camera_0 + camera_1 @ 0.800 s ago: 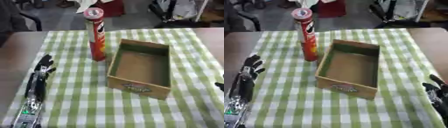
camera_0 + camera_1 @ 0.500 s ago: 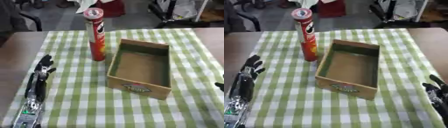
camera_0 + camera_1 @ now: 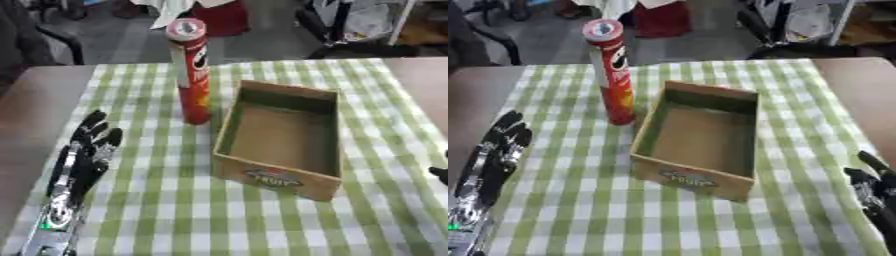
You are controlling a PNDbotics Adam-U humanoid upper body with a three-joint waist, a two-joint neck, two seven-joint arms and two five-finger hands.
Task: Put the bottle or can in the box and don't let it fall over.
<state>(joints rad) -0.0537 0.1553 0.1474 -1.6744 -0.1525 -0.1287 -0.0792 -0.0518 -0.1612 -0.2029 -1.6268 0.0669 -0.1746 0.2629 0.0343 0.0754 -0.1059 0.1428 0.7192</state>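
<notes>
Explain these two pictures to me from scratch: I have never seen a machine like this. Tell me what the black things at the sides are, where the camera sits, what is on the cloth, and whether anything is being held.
Both pictures come from one stereo camera in a humanoid robot's head, looking down at its work; they show the same moment from its left and right eyes. The black shapes are the robot's own hands. The left hand is held open above the left of the green checked tablecloth, fingers pointing away. The right hand shows at the lower right edge, fingers also straight. Neither holds anything. On the cloth stand a tall red chip can, upright, and beside it, to its right, an open wooden box with nothing inside. The can is meant to go into the box without toppling; that has not happened yet.
</notes>
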